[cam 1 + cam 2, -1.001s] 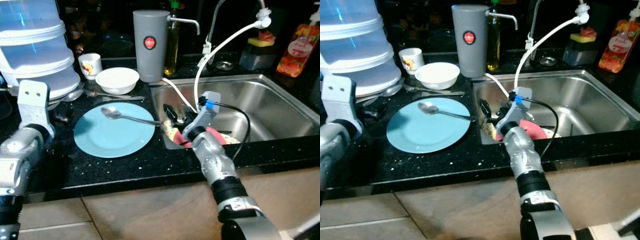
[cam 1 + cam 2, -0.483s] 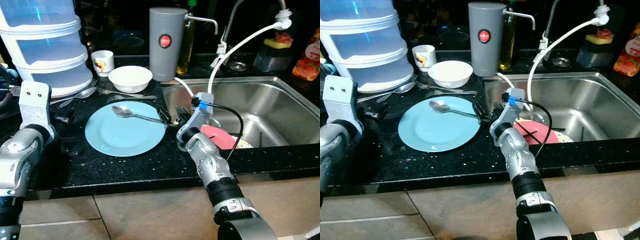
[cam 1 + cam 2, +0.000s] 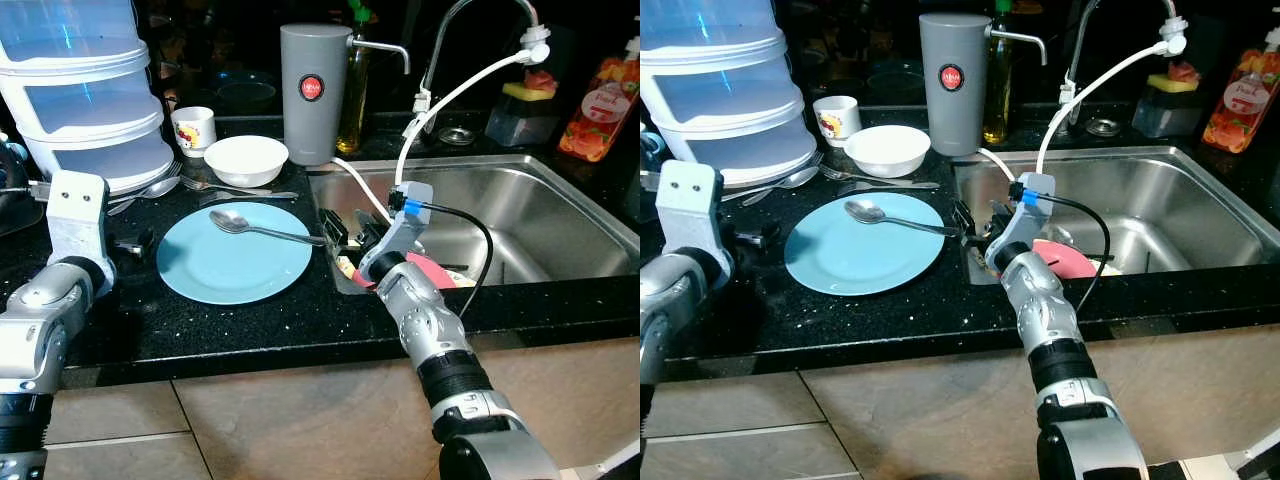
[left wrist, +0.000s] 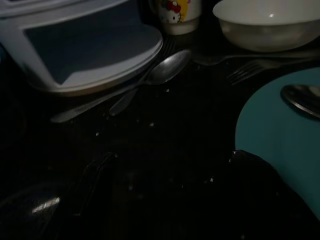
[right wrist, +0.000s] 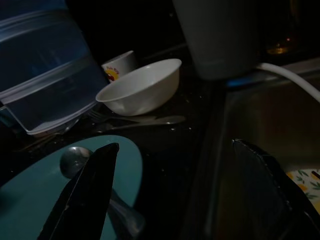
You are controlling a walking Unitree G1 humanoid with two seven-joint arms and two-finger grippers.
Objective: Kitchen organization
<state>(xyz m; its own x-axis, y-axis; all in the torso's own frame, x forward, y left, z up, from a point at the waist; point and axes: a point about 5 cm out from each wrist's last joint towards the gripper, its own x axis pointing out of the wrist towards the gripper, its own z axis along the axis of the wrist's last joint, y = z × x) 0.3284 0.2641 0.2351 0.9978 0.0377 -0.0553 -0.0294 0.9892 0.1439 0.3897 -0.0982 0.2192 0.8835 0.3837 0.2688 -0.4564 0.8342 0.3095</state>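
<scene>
The right gripper hangs at the left edge of the sink, its two black fingers spread wide and holding nothing, with the handle end of the spoon lying just in front of them. In the right wrist view that handle runs up between the parted fingers, so this looks like the approach to a pick, with the grasp not yet made. The spoon rests across the light blue plate on the black counter, bowl toward the far left of the plate and handle reaching past its right rim. The next move probably calls for lowering the fingers astride the thin handle and closing on it low, since it lies nearly flat and could slip or skate on the glazed plate. The left gripper sits idle above the counter just left of the plate, fingers apart and empty. A pink plate lies in the sink behind the right arm.
</scene>
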